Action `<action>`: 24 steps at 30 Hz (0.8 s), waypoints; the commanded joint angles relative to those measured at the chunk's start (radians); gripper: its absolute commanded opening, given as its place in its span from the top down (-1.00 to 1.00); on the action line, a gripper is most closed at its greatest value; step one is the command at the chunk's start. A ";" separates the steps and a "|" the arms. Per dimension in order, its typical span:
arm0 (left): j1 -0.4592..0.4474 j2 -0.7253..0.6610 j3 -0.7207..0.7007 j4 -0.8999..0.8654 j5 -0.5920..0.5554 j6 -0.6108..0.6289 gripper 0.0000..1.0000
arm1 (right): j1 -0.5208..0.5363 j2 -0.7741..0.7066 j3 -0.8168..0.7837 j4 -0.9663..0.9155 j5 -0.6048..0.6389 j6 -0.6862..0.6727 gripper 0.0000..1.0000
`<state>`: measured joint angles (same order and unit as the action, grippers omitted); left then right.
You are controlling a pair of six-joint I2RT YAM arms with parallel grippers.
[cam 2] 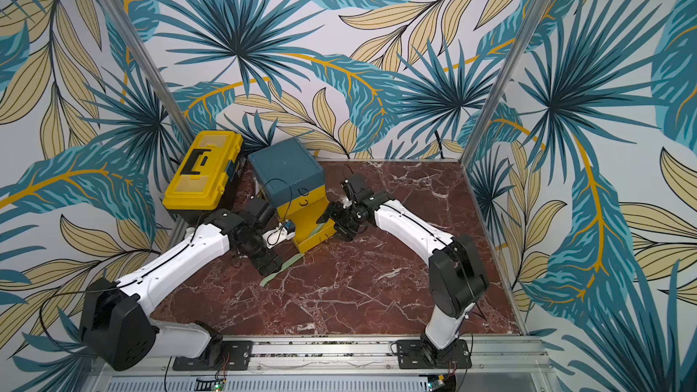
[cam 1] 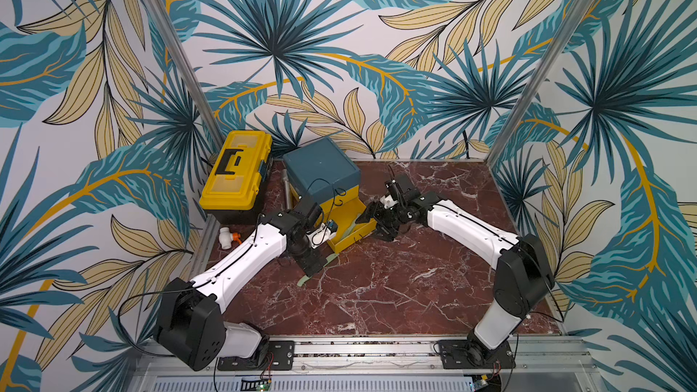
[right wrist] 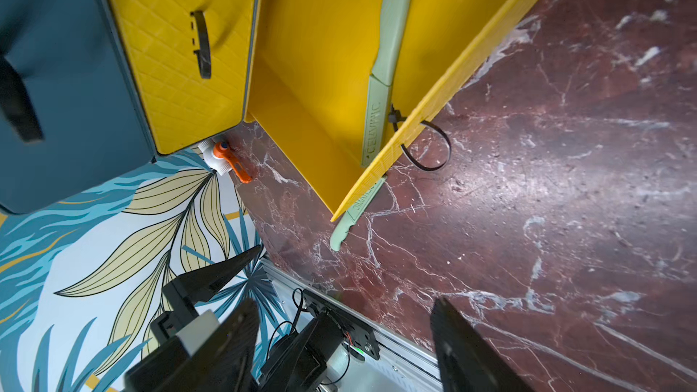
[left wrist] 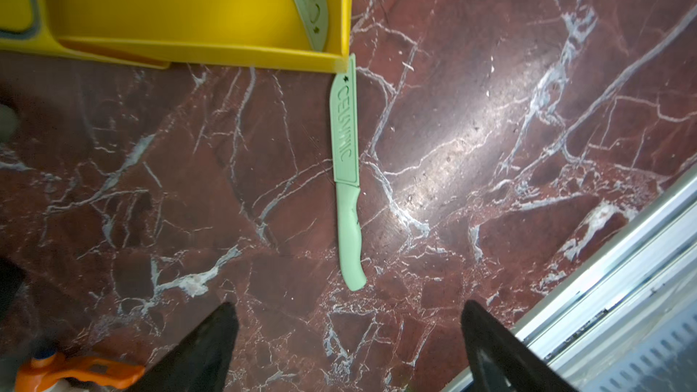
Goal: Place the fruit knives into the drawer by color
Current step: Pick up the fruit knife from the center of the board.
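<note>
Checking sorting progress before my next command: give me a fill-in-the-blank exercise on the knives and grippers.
The knife inside the pulled-out yellow drawer is pale ____.
The second knife lies on the marble ____, at the drawer's front corner.
The left gripper and right gripper both stand ____ and empty.
Missing: green; table; open.
</note>
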<state>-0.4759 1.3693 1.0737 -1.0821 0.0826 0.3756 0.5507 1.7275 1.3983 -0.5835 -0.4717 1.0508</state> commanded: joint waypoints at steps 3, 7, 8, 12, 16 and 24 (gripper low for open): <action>-0.001 -0.073 -0.088 -0.010 0.066 0.040 -0.71 | 0.003 0.011 0.010 -0.036 -0.010 -0.038 -0.48; -0.011 -0.119 -0.168 0.045 0.050 0.045 -0.65 | 0.002 0.029 -0.004 -0.001 -0.025 -0.025 -0.48; -0.012 -0.125 -0.181 0.052 0.039 0.050 -0.65 | 0.002 0.033 -0.007 0.007 -0.028 -0.022 -0.48; -0.023 -0.123 -0.214 0.087 0.027 0.061 -0.63 | 0.002 0.044 -0.013 0.032 -0.039 -0.011 -0.48; -0.026 -0.085 -0.232 0.154 0.012 0.062 -0.56 | 0.000 0.050 -0.012 0.045 -0.041 -0.008 -0.48; -0.027 0.111 -0.189 0.256 -0.025 0.006 -0.43 | -0.016 0.052 -0.009 0.055 -0.060 -0.002 -0.48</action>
<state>-0.4980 1.4334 0.8528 -0.8902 0.0807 0.4072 0.5449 1.7588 1.4014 -0.5426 -0.5144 1.0428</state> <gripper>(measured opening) 0.718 0.741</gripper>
